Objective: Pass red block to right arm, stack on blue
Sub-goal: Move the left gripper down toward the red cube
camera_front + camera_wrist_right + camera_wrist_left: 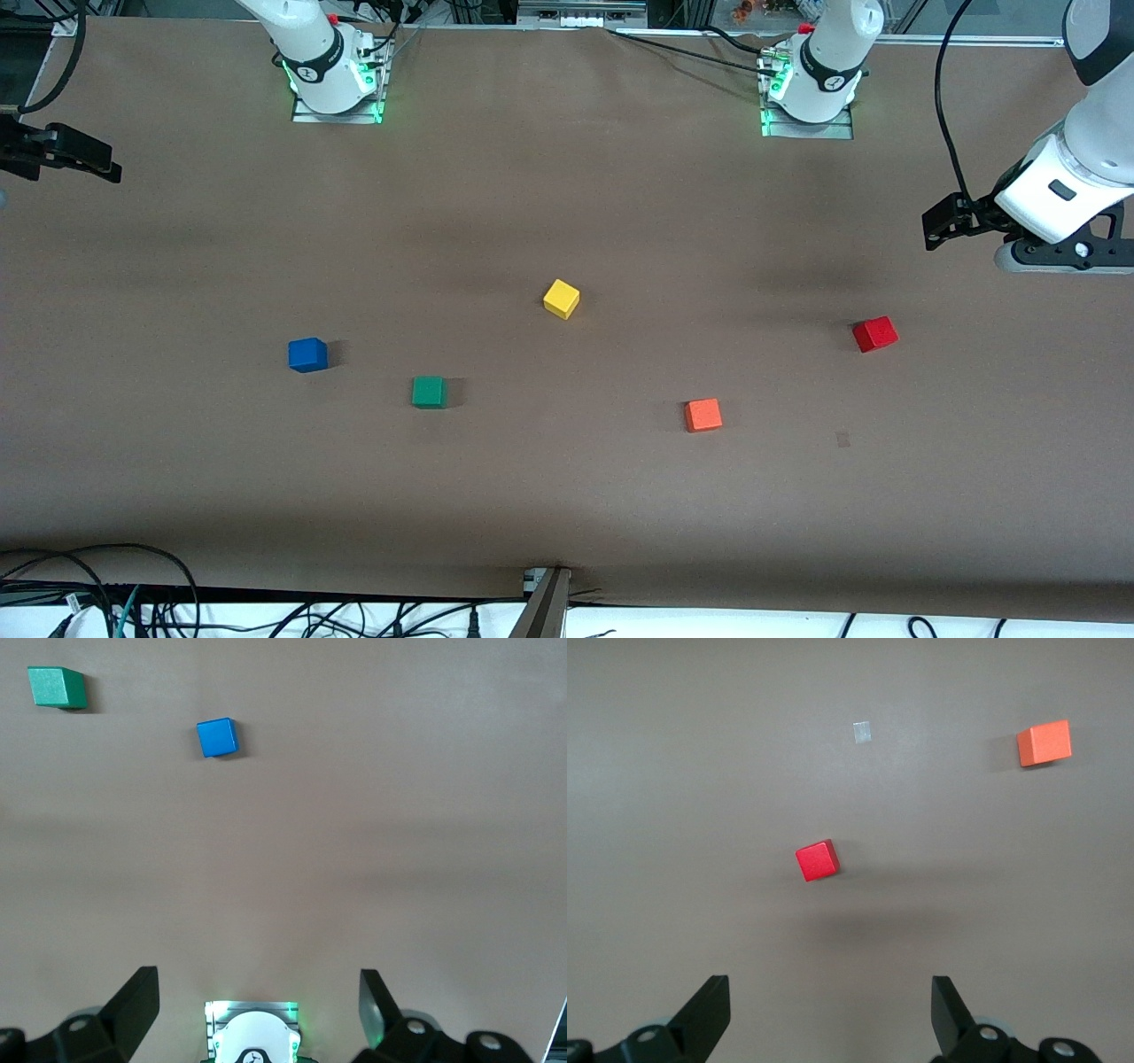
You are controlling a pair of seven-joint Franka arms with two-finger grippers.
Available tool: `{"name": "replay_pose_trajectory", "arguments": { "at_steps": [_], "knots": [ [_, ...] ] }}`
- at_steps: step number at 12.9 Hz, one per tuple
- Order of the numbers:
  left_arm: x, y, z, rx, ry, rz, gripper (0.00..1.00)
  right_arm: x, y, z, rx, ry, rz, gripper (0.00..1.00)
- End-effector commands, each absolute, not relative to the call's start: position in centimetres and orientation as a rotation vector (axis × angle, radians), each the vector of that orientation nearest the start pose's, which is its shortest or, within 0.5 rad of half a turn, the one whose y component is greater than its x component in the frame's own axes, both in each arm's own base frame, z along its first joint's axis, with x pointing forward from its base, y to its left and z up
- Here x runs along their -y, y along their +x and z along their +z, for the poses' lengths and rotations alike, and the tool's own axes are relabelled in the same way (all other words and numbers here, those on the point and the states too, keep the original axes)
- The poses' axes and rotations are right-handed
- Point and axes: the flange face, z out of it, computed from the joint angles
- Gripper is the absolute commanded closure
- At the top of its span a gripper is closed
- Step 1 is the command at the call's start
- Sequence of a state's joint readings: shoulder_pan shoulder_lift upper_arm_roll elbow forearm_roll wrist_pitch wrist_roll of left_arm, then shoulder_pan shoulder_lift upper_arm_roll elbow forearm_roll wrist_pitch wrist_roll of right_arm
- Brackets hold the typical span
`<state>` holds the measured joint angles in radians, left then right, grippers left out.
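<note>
The red block (875,334) lies on the brown table toward the left arm's end; it also shows in the left wrist view (817,859). The blue cube (307,354) lies toward the right arm's end and shows in the right wrist view (217,736). My left gripper (948,221) hangs high over the table's end near the red block, open and empty (831,1010). My right gripper (71,155) hangs high over the opposite end of the table, open and empty (259,1005).
A yellow cube (561,299) lies mid-table. A green cube (429,392) (58,687) lies beside the blue one, slightly nearer the camera. An orange cube (702,415) (1044,743) lies nearer the camera than the red block. A small tape mark (842,439) is on the table.
</note>
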<state>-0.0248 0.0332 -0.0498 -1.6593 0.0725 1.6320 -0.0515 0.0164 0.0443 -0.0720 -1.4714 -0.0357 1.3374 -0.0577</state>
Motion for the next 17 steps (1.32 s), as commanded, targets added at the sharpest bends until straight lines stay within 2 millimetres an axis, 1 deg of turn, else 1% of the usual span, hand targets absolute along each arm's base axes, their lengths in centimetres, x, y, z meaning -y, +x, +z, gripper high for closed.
{"name": "replay_pose_trajectory", "arguments": {
  "at_steps": [1, 2, 4, 5, 6, 7, 8, 9, 10, 11, 12, 14, 16, 17],
  "knots": [
    [2.4, 56.5, 56.3, -0.046, -3.084, 0.162, 0.00, 3.6, 54.1, 62.8, 0.011, -3.148, 0.274, 0.00],
    [2.1, 56.4, 55.6, -0.043, -3.081, 0.210, 0.00, 3.7, 54.1, 62.8, 0.011, -3.148, 0.274, 0.00],
    [1.1, 56.3, 52.7, -0.001, -3.073, 0.295, 0.00, 3.7, 54.1, 62.7, 0.011, -3.148, 0.276, 0.00],
    [0.6, 56.6, 51.3, 0.031, -3.071, 0.338, 0.00, 3.7, 54.1, 62.7, 0.011, -3.148, 0.274, 0.00],
    [-0.7, 57.0, 49.9, 0.106, -3.082, 0.378, 0.00, 3.7, 54.1, 62.8, 0.008, -3.148, 0.274, 0.00],
    [-1.5, 57.6, 48.1, 0.145, -3.099, 0.423, 0.00, 3.7, 54.1, 62.8, 0.008, -3.148, 0.271, 0.00],
    [-1.8, 58.3, 46.5, 0.153, -3.102, 0.431, 0.00, 3.9, 54.1, 62.8, -0.001, -3.148, 0.274, 0.00],
    [-2.4, 59.2, 45.2, 0.164, -3.107, 0.401, 0.00, 3.8, 54.1, 62.8, 0.001, -3.148, 0.274, 0.00],
    [-3.3, 59.9, 43.1, 0.182, -3.108, 0.401, 0.00, 3.8, 54.1, 62.7, 0.001, -3.148, 0.276, 0.00],
    [-3.8, 60.5, 41.4, 0.201, -3.111, 0.380, 0.00, 3.8, 54.1, 62.8, 0.001, -3.148, 0.274, 0.00],
    [-3.9, 60.7, 40.0, 0.205, -3.117, 0.344, 0.00, 3.9, 54.1, 62.8, -0.001, -3.148, 0.274, 0.00],
    [-3.9, 60.5, 36.6, 0.207, -3.127, 0.251, 0.00, 3.9, 54.1, 62.8, -0.001, -3.148, 0.274, 0.00],
    [-3.5, 59.6, 33.1, 0.321, -3.131, 0.165, 0.00, 3.8, 54.1, 62.8, 0.001, -3.148, 0.274, 0.00],
    [-3.4, 59.4, 32.1, 0.332, -3.133, 0.124, 0.00, 3.9, 54.1, 62.8, -0.001, -3.148, 0.274, 0.00]
  ]
}}
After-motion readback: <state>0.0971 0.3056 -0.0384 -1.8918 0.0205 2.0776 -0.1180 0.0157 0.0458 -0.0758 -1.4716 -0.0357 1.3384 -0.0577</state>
